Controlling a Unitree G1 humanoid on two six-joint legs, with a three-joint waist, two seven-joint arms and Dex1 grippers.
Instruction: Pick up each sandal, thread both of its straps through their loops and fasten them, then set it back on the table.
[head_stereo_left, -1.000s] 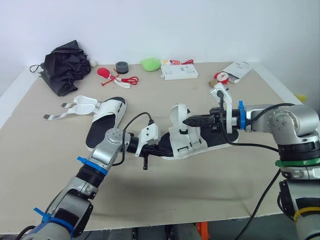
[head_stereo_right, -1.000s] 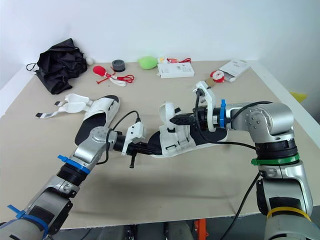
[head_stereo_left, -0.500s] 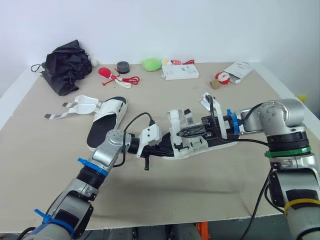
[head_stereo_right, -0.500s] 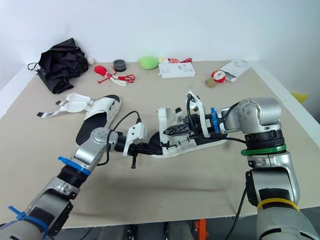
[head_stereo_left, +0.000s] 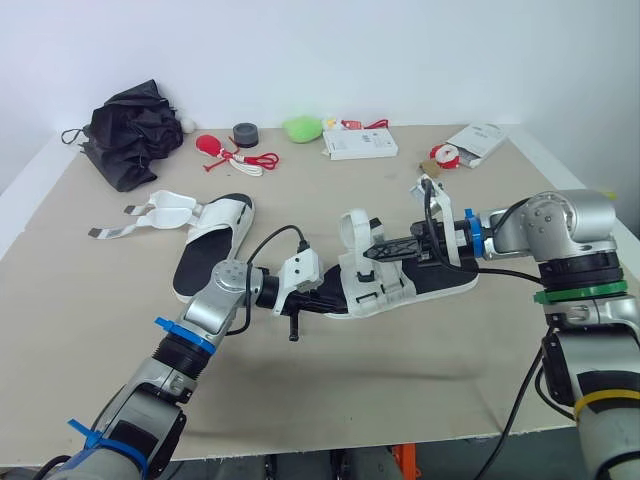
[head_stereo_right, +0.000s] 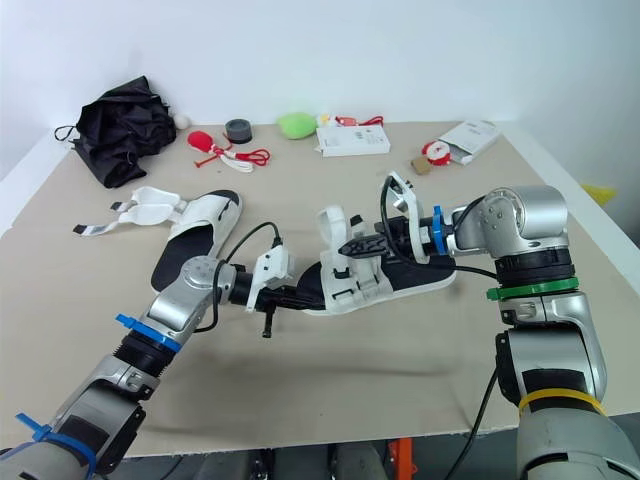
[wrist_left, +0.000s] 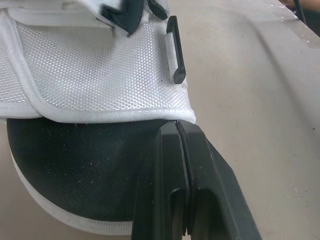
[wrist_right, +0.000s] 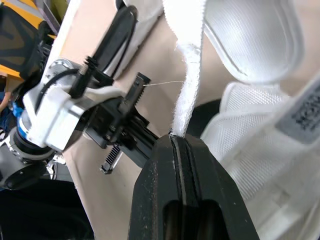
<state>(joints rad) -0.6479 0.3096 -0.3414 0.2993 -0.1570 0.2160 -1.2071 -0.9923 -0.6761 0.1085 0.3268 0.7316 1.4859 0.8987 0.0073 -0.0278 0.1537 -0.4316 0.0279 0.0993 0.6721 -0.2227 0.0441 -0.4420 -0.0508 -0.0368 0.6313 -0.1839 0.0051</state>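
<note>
A white-strapped sandal with a black sole (head_stereo_left: 430, 283) lies at the table's middle. My left gripper (head_stereo_left: 326, 297) is shut on the sandal's toe end, its tips pinching the edge of the white mesh upper (wrist_left: 100, 75) where that meets the sole. My right gripper (head_stereo_left: 373, 252) reaches in from the right and is shut on the end of one white strap (wrist_right: 189, 75), which arches upright over the front of the sandal. A second sandal (head_stereo_left: 212, 238) lies flat at the left, its two straps (head_stereo_left: 150, 212) spread loose on the table.
Along the back of the table lie a crumpled black bag (head_stereo_left: 130, 130), a red toy with cord (head_stereo_left: 232, 152), a grey tape roll (head_stereo_left: 243, 133), a green lump (head_stereo_left: 300, 127) and two white boxes (head_stereo_left: 358, 144) (head_stereo_left: 475, 142). The table's front edge (head_stereo_left: 300, 440) is close.
My right gripper dipped down and left with the strap half a second ago, and has now drawn back to the right and slightly up, standing the strap in a loop. The left gripper has not moved.
</note>
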